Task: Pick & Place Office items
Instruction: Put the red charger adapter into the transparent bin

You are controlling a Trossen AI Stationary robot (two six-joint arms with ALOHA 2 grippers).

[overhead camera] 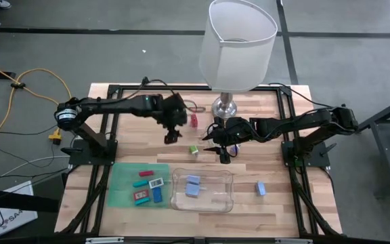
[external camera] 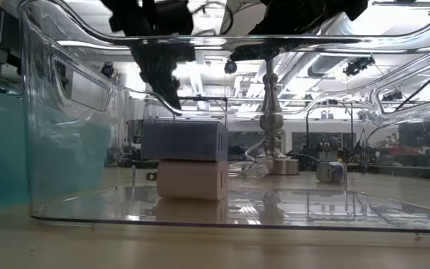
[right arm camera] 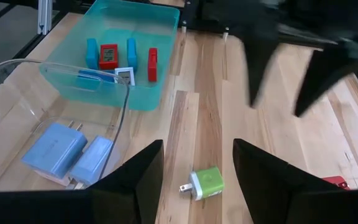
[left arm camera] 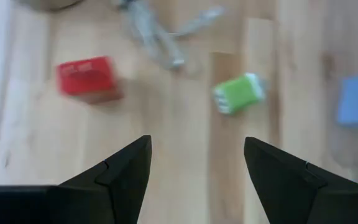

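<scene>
Small green block with white end (overhead camera: 193, 150) lying on the bench (overhead camera: 276, 203), red block (overhead camera: 194, 120) at its 12 o'clock, left hand (overhead camera: 172, 137) and right hand (overhead camera: 223, 157) both open, empty, flanking it, lamp (overhead camera: 237, 47) behind.

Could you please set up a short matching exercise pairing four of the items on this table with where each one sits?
Items:
1. green plug
2. red block
3. two blue chargers
4. lone blue piece

Places:
A. in the clear tray
B. on bare wood right of the clear tray
C. on the wood between the two pincers
D. beside the lamp base, near the left pincer

Pairs: 1-C, 2-D, 3-A, 4-B
</scene>
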